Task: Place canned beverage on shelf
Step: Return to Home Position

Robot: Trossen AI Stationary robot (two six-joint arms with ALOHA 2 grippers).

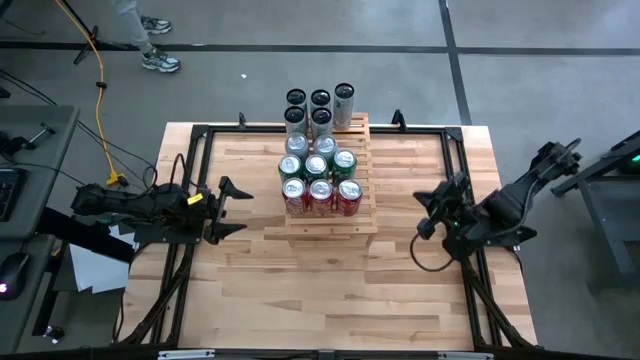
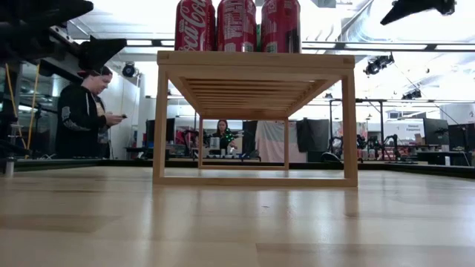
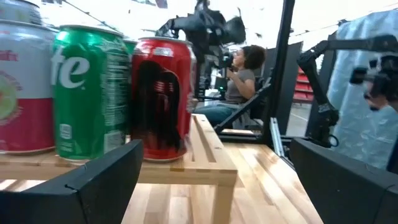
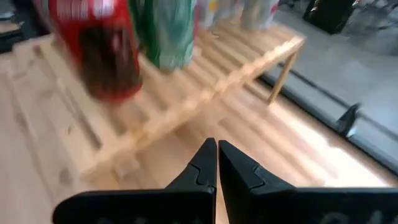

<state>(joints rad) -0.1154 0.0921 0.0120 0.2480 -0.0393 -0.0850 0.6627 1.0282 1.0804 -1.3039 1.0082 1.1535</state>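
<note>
The floor (image 1: pixel 400 30) is grey with dark lines across it. A yellow cable (image 1: pixel 101 100) lies on it, near a person's shoes (image 1: pixel 160 63). Far behind the wooden desk (image 2: pixel 237 222), a person in a dark top (image 2: pixel 83 119) stands and another person (image 2: pixel 222 133) sits. Long bright lights (image 2: pixel 415 47) run along the ceiling.

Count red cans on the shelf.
3, in one row on the front step of the shelf: left-arm-side red can, middle red can, right-arm-side red can. None looks hidden.
</note>
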